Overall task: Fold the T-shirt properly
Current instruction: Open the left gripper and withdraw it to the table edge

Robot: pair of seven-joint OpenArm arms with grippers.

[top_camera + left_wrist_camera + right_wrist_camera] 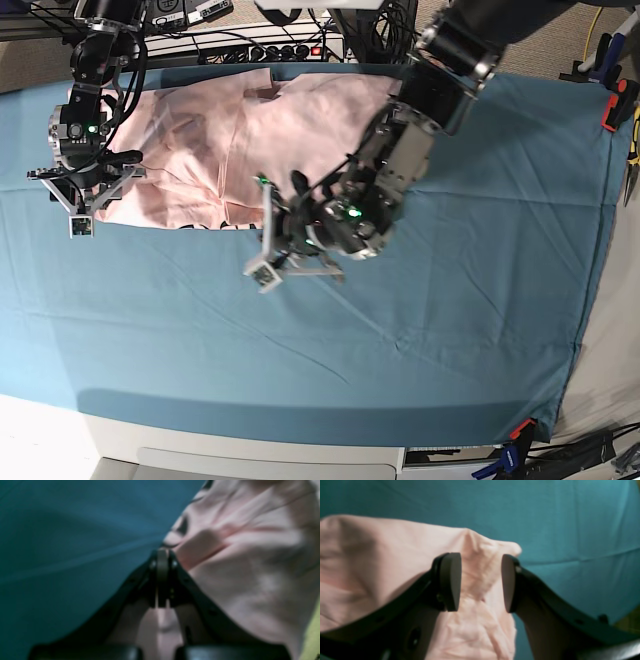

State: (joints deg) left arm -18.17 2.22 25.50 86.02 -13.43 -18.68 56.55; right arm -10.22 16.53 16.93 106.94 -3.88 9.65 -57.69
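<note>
Although the teal table cloth (450, 300) covers nearly the whole table, the T-shirt (300, 125) takes only its far part, lying wide and wrinkled near the back edge. It seems to me that the folding is at an early or middle step: the pale pink cloth is already partly folded over itself, unevenly, some black lettering peeks out along its near edge, and no tidy rectangle exists yet. The side folds and the final halving are, in my judgement, not done.

From the far side the left arm reaches down and across toward the shirt's near edge around the middle of the table. Its left gripper (162, 552) has the jaws pressed together, and the wrist view shows pink fabric well below their tip, so probably it holds nothing, though that picture is blurred.

At the shirt's other end the right arm hangs almost vertical. Its right gripper (481, 582) has the pads (450, 580) apart, with nothing between them, well above the shirt.
</note>
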